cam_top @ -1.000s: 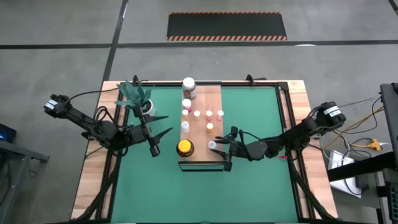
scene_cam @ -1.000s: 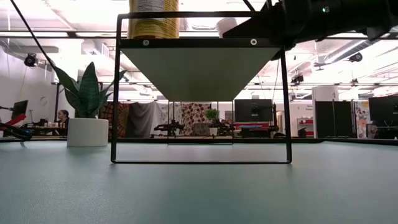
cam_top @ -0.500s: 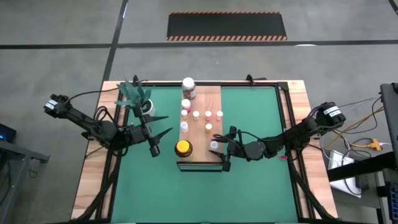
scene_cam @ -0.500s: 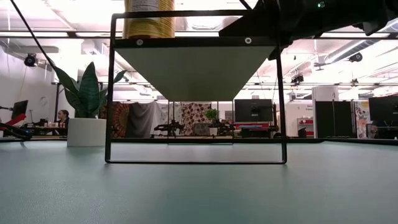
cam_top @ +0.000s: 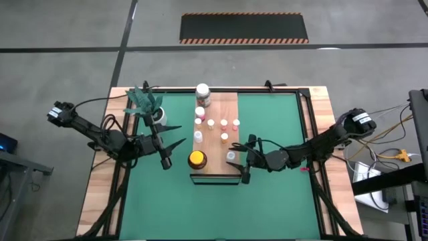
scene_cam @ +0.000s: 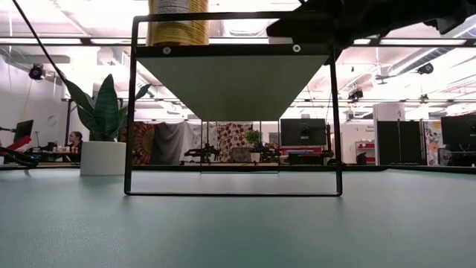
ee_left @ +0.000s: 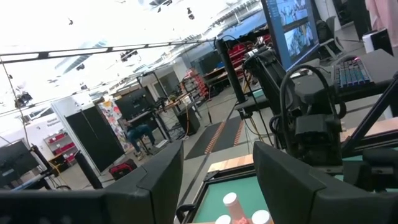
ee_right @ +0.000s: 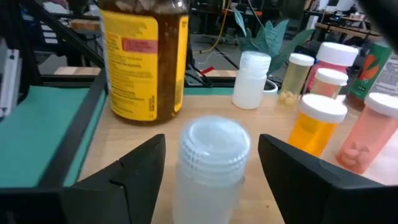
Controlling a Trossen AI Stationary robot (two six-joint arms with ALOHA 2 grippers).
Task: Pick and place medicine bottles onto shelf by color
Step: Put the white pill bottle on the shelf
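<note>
Right gripper (cam_top: 242, 159): I have it at the near right corner of the shelf (cam_top: 215, 107), fingers spread to either side of a small white-capped bottle (ee_right: 211, 167); from the right wrist view the bottle stands free between them, so I read it as released, not clamped.

Change over the last second: the white-capped bottle still stands on the board just inside the shelf's right edge; the shelf itself has slid slightly toward the left arm's side, seen in the low view.

Meaning for the task: I judge this placement done, but the bottle lands near the amber jar (cam_top: 196, 159), away from the other white caps, so colour grouping looks doubtful.

Left gripper (cam_top: 171, 152): parked over the green mat (cam_top: 154, 201) left of the shelf, beside the potted plant (cam_top: 148, 104); fingers apart and empty.

Other bottles: white-lidded jar (cam_top: 202, 92) at the far edge; small white-capped bottles, some with pink or orange bodies, mid-board.

Edges: the placed bottle is close to the right edge and near corner; a careless withdrawal could tip it off.

Open room: bare mat lies right of and nearer than the shelf, so I would back out that way.
</note>
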